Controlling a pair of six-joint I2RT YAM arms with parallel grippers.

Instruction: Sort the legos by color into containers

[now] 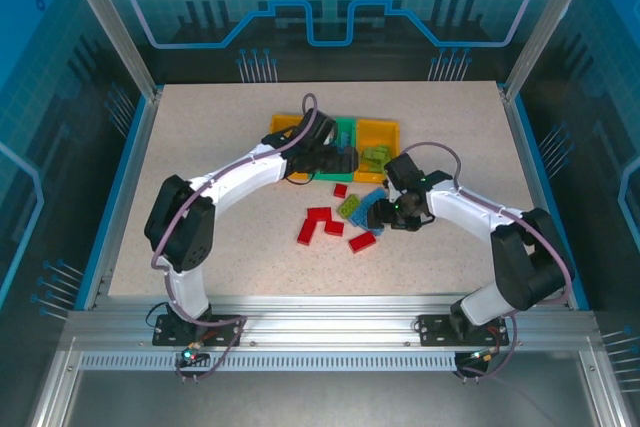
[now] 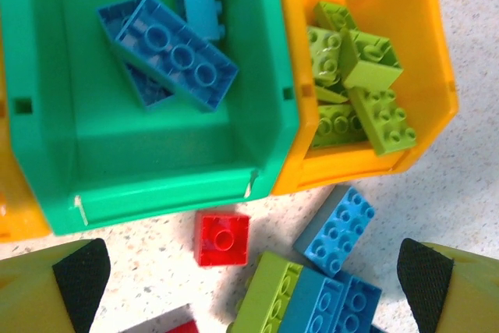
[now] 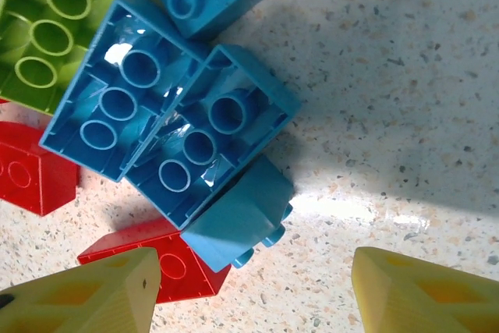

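Left fingers [image 2: 78, 282] spread wide, empty — blue legos [image 2: 179, 56] in green bin [image 2: 47, 115]

The middle bin [image 2: 156, 169] is coloured green and the bin beside it [image 2: 421, 52] yellow-orange. Blue bricks [image 2: 175, 56] are held in the green one, light green bricks [image 2: 366, 107] in the yellow-orange. A red brick [image 2: 222, 238] is set against the beige table [image 2: 468, 193], which is speckled with dark flecks.

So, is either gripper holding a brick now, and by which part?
Nothing is held: the left gripper and right gripper both stand open and empty.
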